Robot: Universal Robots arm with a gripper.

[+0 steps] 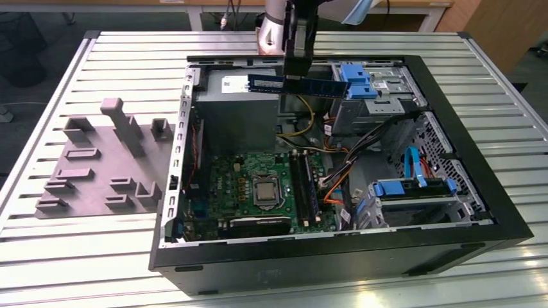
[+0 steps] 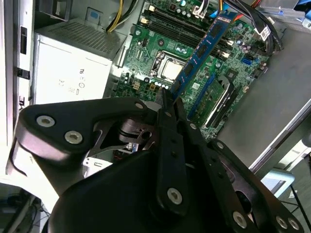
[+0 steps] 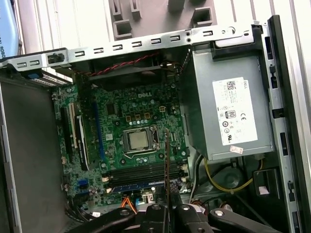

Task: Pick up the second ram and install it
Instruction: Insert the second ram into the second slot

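The second ram point(image 1: 296, 85) is a long dark blue stick with black chips, held level in the air above the back of the open computer case point(image 1: 479, 212). My gripper point(image 1: 299, 76) comes down from above and is shut on the stick's middle. In the second wrist view the second ram point(image 2: 204, 53) runs out from the fingers point(image 2: 170, 116) over the green motherboard point(image 2: 146, 53). In the first wrist view the second ram point(image 3: 166, 155) shows edge-on above the gripper point(image 3: 167, 208), over the long black memory slots point(image 3: 141, 171). In the exterior view the slots point(image 1: 301, 186) lie well below it.
A grey power supply point(image 1: 235, 115) fills the case corner beside the motherboard point(image 1: 231, 186). Blue drive brackets point(image 1: 355, 80) point(image 1: 411, 187) and a bundle of cables point(image 1: 342, 163) stand on the exterior view's right. A grey fixture plate point(image 1: 102, 160) lies on the slatted table at the left.
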